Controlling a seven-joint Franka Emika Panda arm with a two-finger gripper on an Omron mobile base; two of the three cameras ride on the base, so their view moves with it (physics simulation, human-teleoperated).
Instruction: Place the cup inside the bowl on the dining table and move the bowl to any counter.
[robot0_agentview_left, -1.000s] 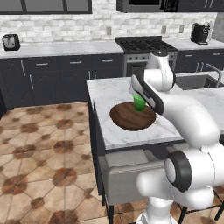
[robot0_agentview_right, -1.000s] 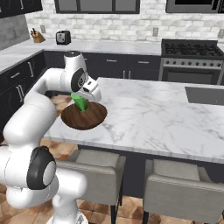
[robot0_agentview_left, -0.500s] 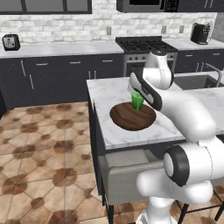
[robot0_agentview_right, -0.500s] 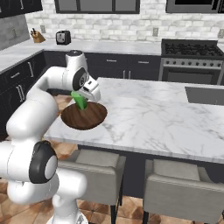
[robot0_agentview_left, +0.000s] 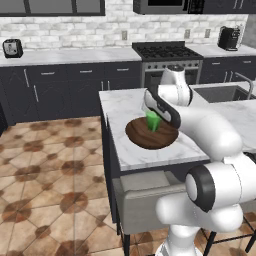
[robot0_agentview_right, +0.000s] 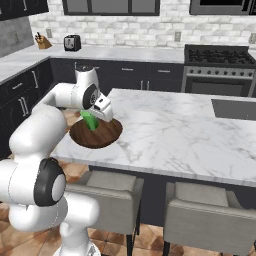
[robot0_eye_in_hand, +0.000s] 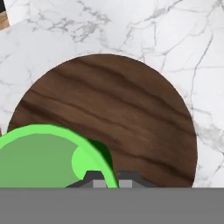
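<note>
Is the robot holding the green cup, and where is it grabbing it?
Yes. The gripper is shut on the cup, pinching its rim wall between the fingertips, over the bowl.

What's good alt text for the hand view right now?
Looking down, the jaws are shut on the rim of a bright green cup held over a dark brown wooden bowl, which sits on a white grey-veined marble dining table.

Dark brown wood with clear darker grain lines on the bowl (robot0_eye_in_hand: 127, 118), matt and smooth. Plain bright green on the cup (robot0_eye_in_hand: 39, 157), like smooth plastic, no pattern. White marble with grey veins on the dining table (robot0_agentview_right: 170, 130), polished. Same veined marble on the counter (robot0_agentview_left: 70, 56), with silver metal bar handles below.
</note>
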